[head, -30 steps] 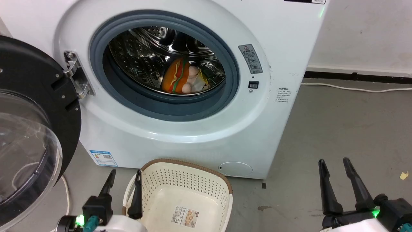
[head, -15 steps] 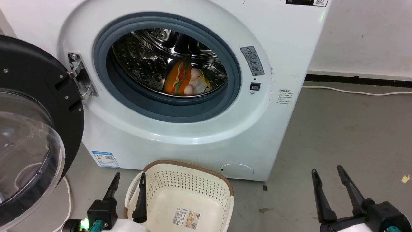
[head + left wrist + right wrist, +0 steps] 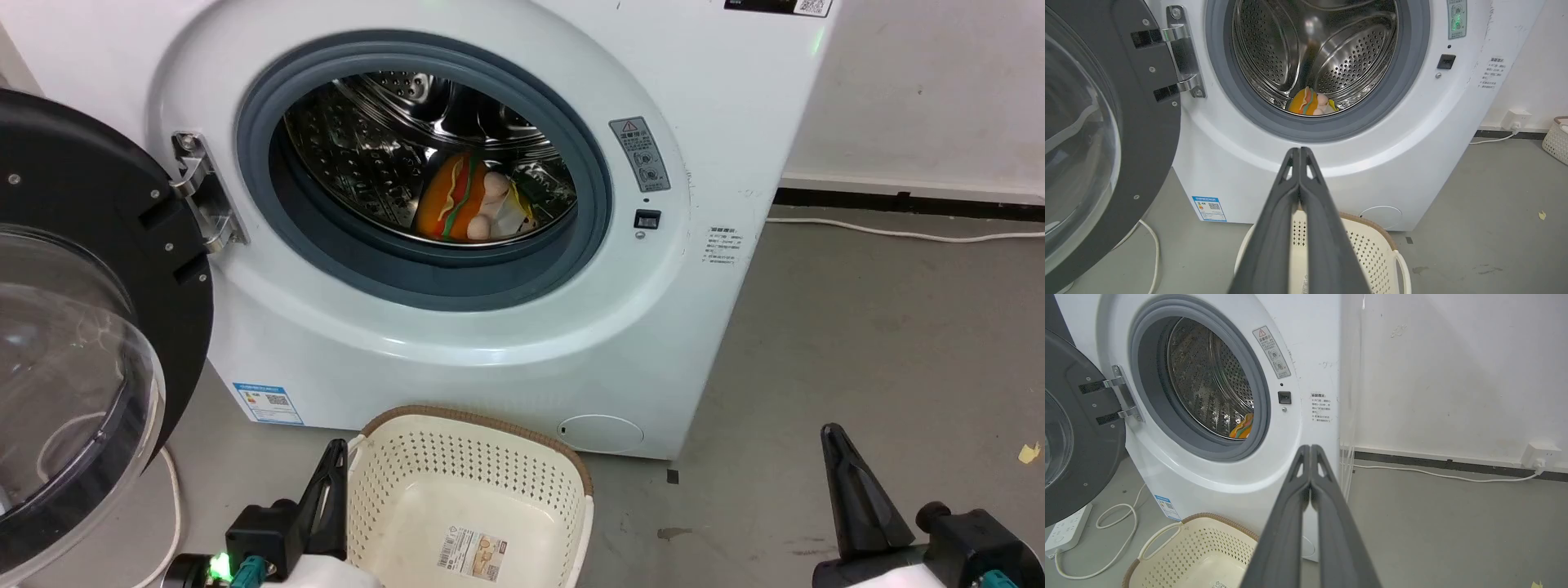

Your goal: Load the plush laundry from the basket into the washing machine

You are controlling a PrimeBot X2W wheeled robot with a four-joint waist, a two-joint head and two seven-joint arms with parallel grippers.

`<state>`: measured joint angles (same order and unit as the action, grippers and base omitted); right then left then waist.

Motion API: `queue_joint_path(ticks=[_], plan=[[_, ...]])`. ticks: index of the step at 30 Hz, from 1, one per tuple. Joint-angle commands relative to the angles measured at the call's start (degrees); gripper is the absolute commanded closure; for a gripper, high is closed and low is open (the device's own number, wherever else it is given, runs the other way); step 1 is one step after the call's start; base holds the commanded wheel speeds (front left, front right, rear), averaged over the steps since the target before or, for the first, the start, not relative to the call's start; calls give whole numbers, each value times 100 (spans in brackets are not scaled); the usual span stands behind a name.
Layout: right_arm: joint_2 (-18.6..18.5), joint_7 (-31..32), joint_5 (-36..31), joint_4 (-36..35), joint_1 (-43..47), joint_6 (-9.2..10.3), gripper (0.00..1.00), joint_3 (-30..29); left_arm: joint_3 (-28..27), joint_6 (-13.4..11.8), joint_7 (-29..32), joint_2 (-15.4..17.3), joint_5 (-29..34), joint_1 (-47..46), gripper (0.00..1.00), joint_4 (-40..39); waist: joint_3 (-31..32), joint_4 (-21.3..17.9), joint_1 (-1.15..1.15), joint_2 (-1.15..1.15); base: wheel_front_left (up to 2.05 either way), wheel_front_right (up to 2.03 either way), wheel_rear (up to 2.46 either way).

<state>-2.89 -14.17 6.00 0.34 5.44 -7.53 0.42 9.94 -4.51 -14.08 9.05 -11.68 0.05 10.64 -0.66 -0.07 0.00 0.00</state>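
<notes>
Plush laundry point(image 3: 464, 202) lies in washing machine's point(image 3: 506, 359) perforated steel drum point(image 3: 359, 155).

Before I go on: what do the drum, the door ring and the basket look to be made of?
Drum: polished steel by the look, with mirror-like reflections and punched holes. Door ring: matte grey, probably rubber, no glare. Basket: cream plastic, smooth with even moulded holes; its brown rim looks woven, perhaps moulded too.
</notes>
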Motion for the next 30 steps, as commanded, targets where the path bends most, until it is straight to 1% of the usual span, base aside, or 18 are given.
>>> queue_joint_path(ticks=[1,30], plan=[[0,28,-34,-2,-29,0,100,-2,-39,25,28,-29,58,0,100,-41,1,1,0,0,0,0,0],[1,370,-173,-10,-156,1,100,-12,-274,130,367,-174,331,-1,100,-292,17,2,0,0,0,0,0]])
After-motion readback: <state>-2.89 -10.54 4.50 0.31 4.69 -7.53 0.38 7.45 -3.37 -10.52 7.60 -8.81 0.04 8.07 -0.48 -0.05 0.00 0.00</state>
